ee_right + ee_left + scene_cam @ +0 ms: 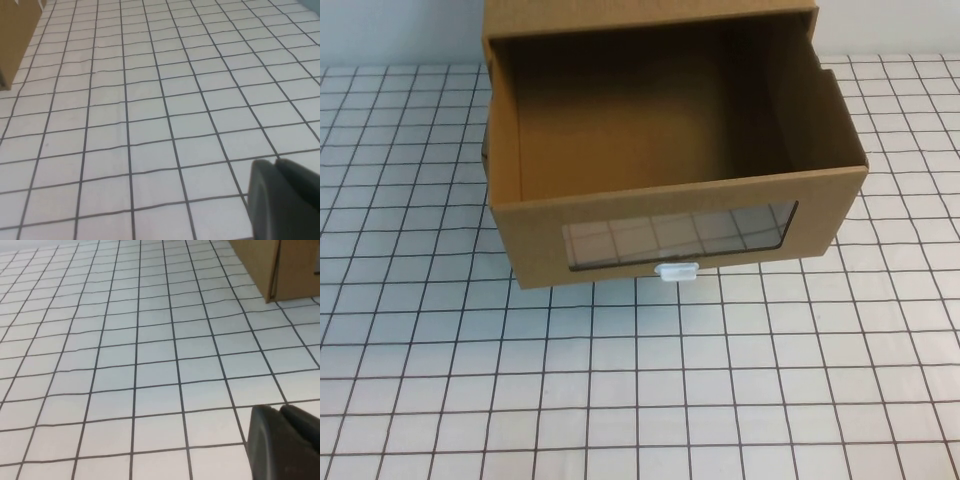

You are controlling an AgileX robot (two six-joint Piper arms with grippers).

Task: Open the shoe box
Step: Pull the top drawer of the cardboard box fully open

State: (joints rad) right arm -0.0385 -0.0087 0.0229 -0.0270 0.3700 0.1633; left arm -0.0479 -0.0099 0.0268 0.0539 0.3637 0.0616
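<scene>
Status: drawer [670, 150] out toward 6 o'clock; right gripper [277, 165] pressed together, left gripper [282, 412] pressed together, both over table [620, 400]. Risk: a stray arm could bump the drawer shut.

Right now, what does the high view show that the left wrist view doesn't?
Only the high view: the pulled-out drawer's empty inside, its front window and white tab. Only the left wrist view: the left gripper, over bare table. Both: the cardboard shoe box and the gridded table. The right gripper, shut, shows only in its own wrist view, also over the table.
</scene>
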